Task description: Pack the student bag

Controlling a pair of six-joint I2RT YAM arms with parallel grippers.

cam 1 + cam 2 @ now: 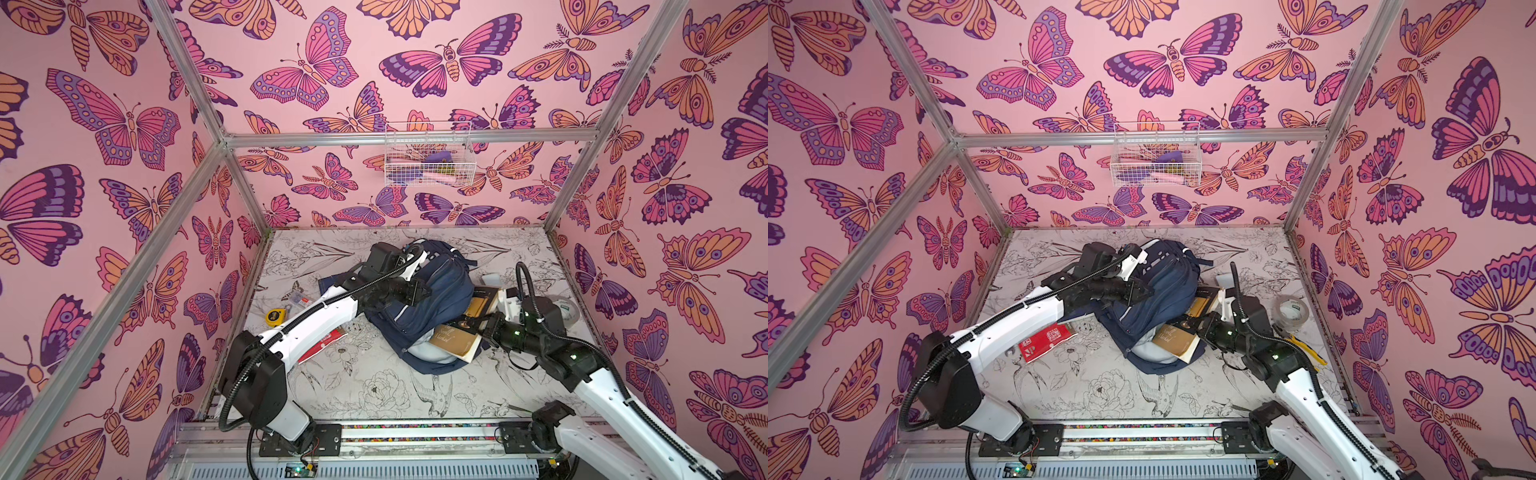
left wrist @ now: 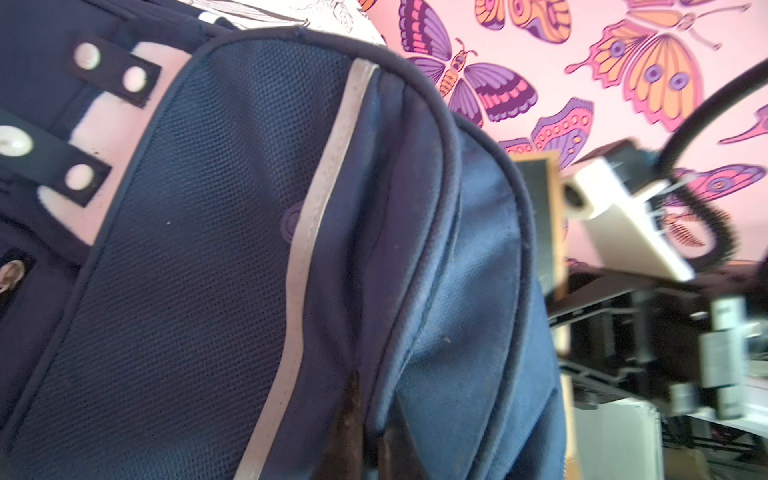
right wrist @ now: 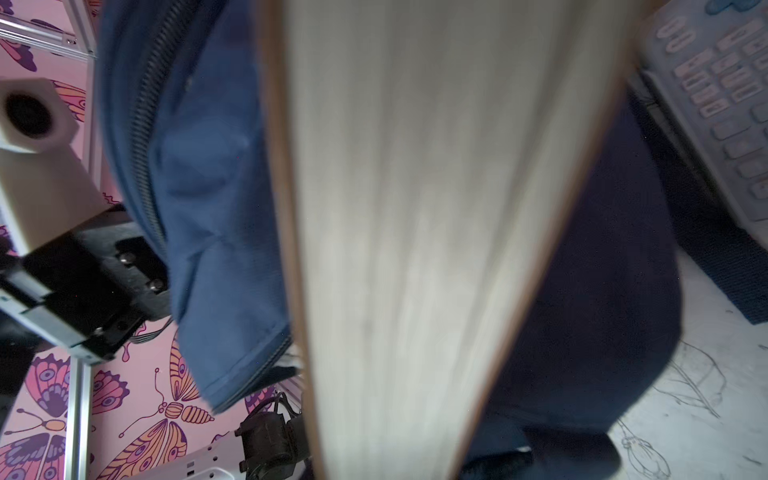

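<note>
The navy student bag [image 1: 432,299] [image 1: 1154,286] lies mid-table with its mouth toward the front right, grey lining [image 1: 428,353] showing. My left gripper [image 1: 422,291] [image 1: 1142,293] [image 2: 370,436] is shut on a fold of the bag's upper fabric [image 2: 415,291] beside a pale stripe. My right gripper [image 1: 484,328] [image 1: 1202,328] is shut on a thick tan book [image 1: 453,338] [image 1: 1173,338]. The book rests at the bag's mouth and its page edge [image 3: 415,208] fills the right wrist view, hiding the jaws. A dark gold-edged cover [image 1: 482,302] [image 2: 538,216] rises beside it; I cannot tell whether it is a separate book.
Left of the bag lie a yellow tape measure [image 1: 276,316], a small card pack [image 1: 297,296] and a red booklet [image 1: 1046,343]. At the right are a tape roll [image 1: 1292,311], a yellow tool [image 1: 1306,351] and a calculator [image 3: 727,104]. A wire basket [image 1: 428,153] hangs on the back wall.
</note>
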